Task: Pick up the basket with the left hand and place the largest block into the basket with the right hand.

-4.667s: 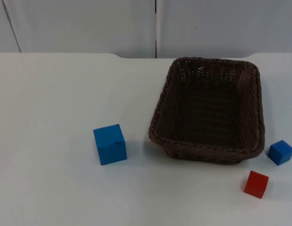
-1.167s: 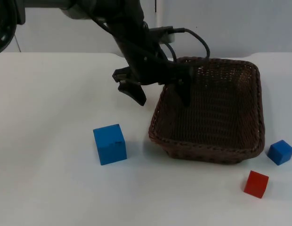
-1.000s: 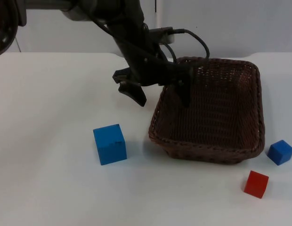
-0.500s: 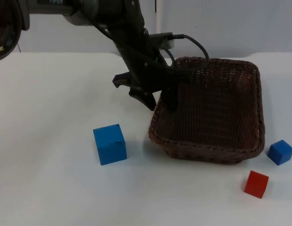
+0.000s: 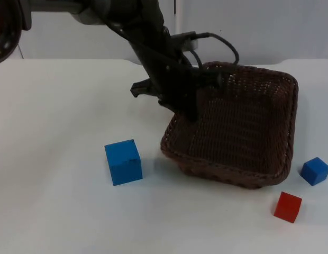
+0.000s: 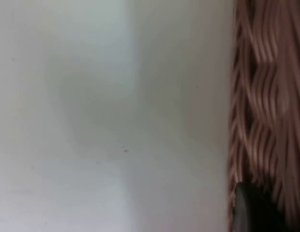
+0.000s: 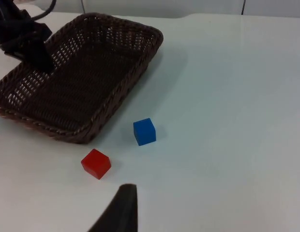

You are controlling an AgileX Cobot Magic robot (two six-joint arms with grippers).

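Observation:
A dark brown wicker basket stands right of the table's middle, and its left side looks tipped up. My left gripper is shut on the basket's left rim, one finger inside and one outside. The left wrist view has the woven wall close beside a black fingertip. The largest block, a blue cube, lies on the table left of the basket. My right arm waits over the table's right side, its fingertip above bare table, open and holding nothing.
A small blue cube and a small red cube lie off the basket's near right corner, also seen from the right wrist as blue cube and red cube. The grey partition wall ends the table.
My left gripper's fingers have closed onto the basket's left rim. The basket has shifted and turned slightly, its near left corner moving left. The blocks have not moved.

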